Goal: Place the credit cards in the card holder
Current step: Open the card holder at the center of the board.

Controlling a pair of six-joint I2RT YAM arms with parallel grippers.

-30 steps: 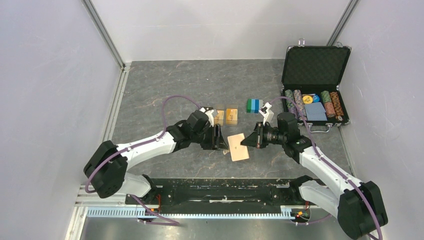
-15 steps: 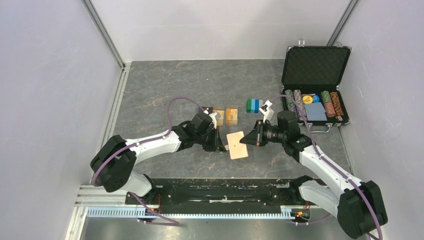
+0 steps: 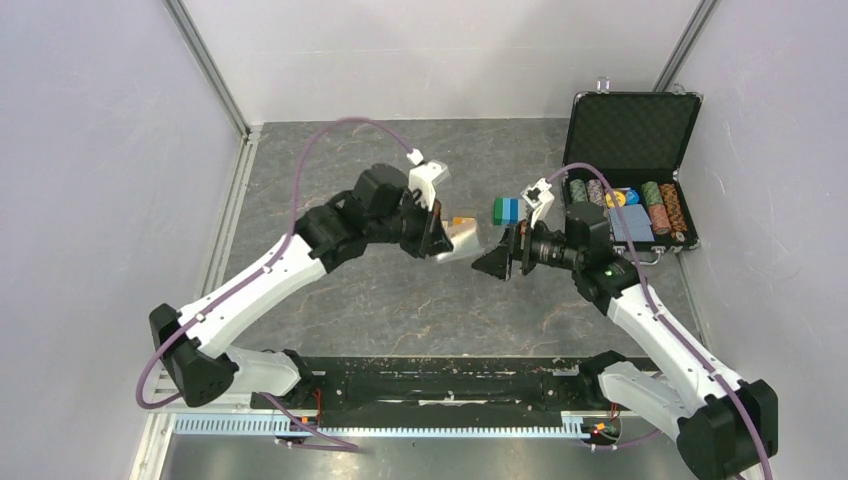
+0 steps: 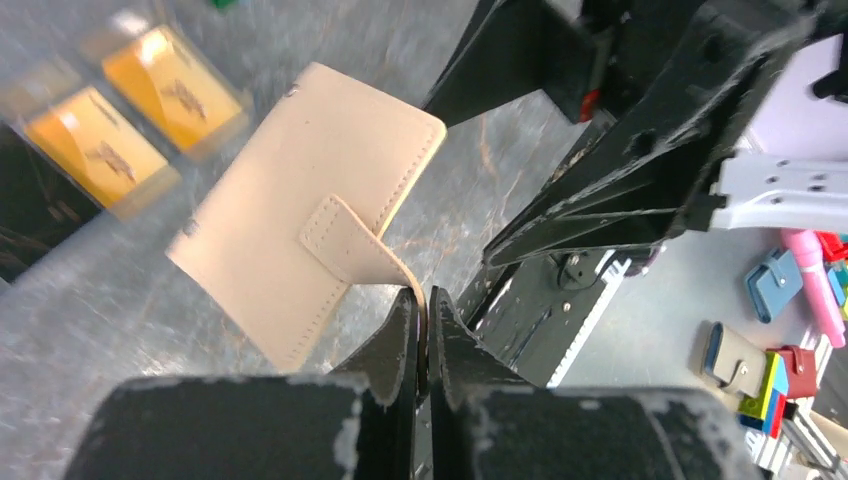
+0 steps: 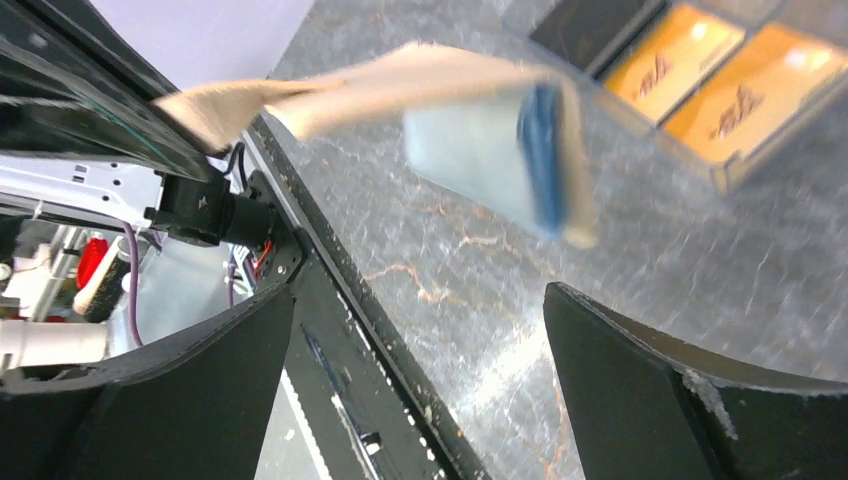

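The tan card holder [image 4: 290, 195] hangs above the table, its snap tab [image 4: 355, 245] pinched in my left gripper [image 4: 421, 295], which is shut on it. In the top view the card holder [image 3: 468, 238] sits between my left gripper [image 3: 436, 238] and my right gripper [image 3: 496, 262]. The right gripper [image 5: 418, 295] stands wide open with nothing in it, just below the blurred card holder [image 5: 400, 85] and its light-blue lining [image 5: 480, 165]. Two orange credit cards [image 4: 175, 85] [image 4: 95, 150] and a black one [image 4: 30, 210] lie side by side on the table behind it.
An open black case [image 3: 630, 140] with poker chips [image 3: 625, 205] stands at the back right. A green-and-blue block stack [image 3: 506, 209] lies just behind the right gripper. The black base rail [image 3: 430, 380] runs along the near edge.
My left gripper shut on the card holder's tab and lifted it up and toward the back. My right gripper let go of the holder and opened wide.
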